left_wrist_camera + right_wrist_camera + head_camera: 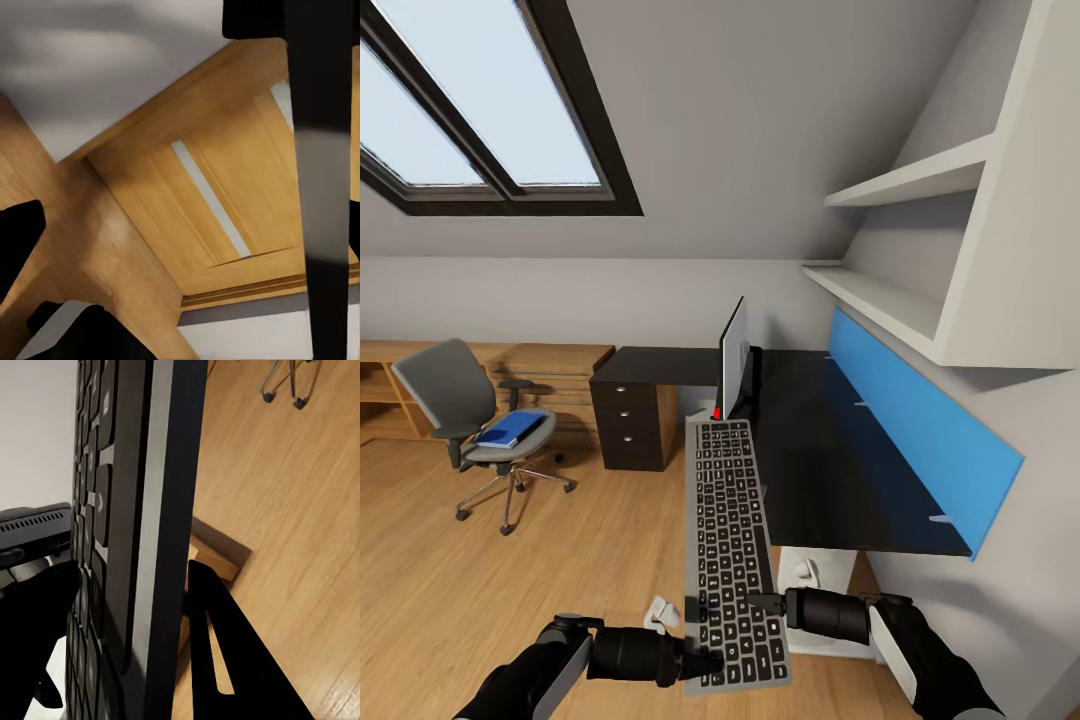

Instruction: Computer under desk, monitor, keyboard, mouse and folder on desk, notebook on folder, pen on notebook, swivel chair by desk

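The right [755,602] gripper clamps the slim grey-framed black-keyed keyboard [731,540]; its long axis points toward the black-topped desk [830,470].

The keyboard [732,553] hides the bench's [840,470] front edge and part of the monitor's [733,358] stand; the monitor shows edge-on, its screen unreadable; the small white mouse-like shape [804,572] under the bench is too small to tell; both arms are cut off by the head view's lower edge.
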### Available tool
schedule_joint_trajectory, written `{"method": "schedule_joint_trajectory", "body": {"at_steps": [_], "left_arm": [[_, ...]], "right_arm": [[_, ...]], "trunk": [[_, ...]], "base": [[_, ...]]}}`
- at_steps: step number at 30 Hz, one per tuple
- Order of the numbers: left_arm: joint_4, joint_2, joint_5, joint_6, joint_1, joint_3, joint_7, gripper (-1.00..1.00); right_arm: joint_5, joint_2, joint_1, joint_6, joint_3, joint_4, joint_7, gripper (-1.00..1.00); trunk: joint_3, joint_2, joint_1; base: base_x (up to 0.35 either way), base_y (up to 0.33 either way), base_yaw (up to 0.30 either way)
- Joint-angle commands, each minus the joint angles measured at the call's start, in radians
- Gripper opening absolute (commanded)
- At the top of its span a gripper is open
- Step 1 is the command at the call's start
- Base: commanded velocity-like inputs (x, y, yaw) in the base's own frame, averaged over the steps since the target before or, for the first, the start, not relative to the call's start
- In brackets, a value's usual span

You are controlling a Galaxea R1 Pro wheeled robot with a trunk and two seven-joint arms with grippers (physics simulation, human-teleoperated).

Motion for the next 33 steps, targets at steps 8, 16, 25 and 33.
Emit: {"method": "schedule_joint_trajectory", "body": {"at_steps": [8,16,25,33], "left_arm": [[0.001,0.004,0.006,0.007,0.000,-0.004,0.002,1.00],[0.001,0.008,0.006,0.007,0.000,-0.003,0.002,1.00],[0.004,0.024,0.008,0.007,0.000,-0.002,0.001,1.00],[0.006,0.031,0.009,0.008,0.000,0.001,0.008,1.00]], "right_arm": [[-0.012,-0.001,0.000,0.011,0.003,0.001,0.000,-1.00],[-0.014,-0.003,0.000,0.012,0.000,0.000,0.000,-1.00],[-0.014,-0.009,0.000,0.013,-0.036,0.001,-0.003,-1.00],[-0.013,-0.018,0.000,0.014,-0.197,0.000,-0.057,-1.00]], "trunk": [[0.000,-0.001,0.000],[0.000,-0.001,0.000],[0.000,-0.001,0.000],[0.000,-0.001,0.000]], "base": [[0.000,0.000,0.000],[0.000,0.000,0.000],[0.000,0.000,0.000],[0.000,0.000,0.000]]}}
